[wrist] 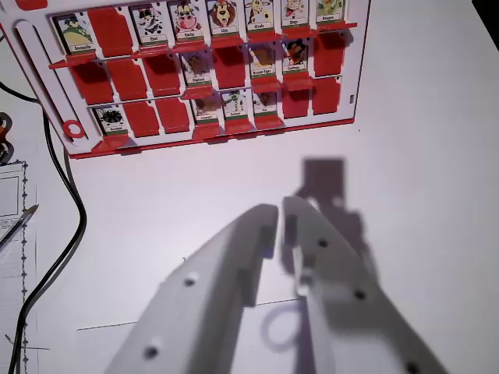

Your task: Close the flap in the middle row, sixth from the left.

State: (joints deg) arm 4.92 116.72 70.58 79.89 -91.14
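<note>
Wrist view, looking down past the hand [281,212] toward a red flap board [343,86] lying at the far edge of the white surface [421,156]. Hand pressed nearly together at the tips, pinching nothing, hovering well short of the board. Target flap [263,61] in the middle row, sixth from the left: folded out and down below its animal card, just beside a closed flap [230,66] on the wrist view's left and another open flap [295,54] on the wrist view's right. Probably thin, stiff plastic, very light, hinged along the card's lower edge on the red rail; likely to swing up at a slight nudge rather than needing any grip. No real hold called for: better to push with one closed fingertip under the flap's free edge, up until it covers the card, keeping clear of the open neighbour. Glossy, so possibly slippery under a glancing touch. Board itself light too, apt to slide on the smooth surface if pressed hard. Black cable [66,234] well off to the wrist view's left, out of the way.
</note>
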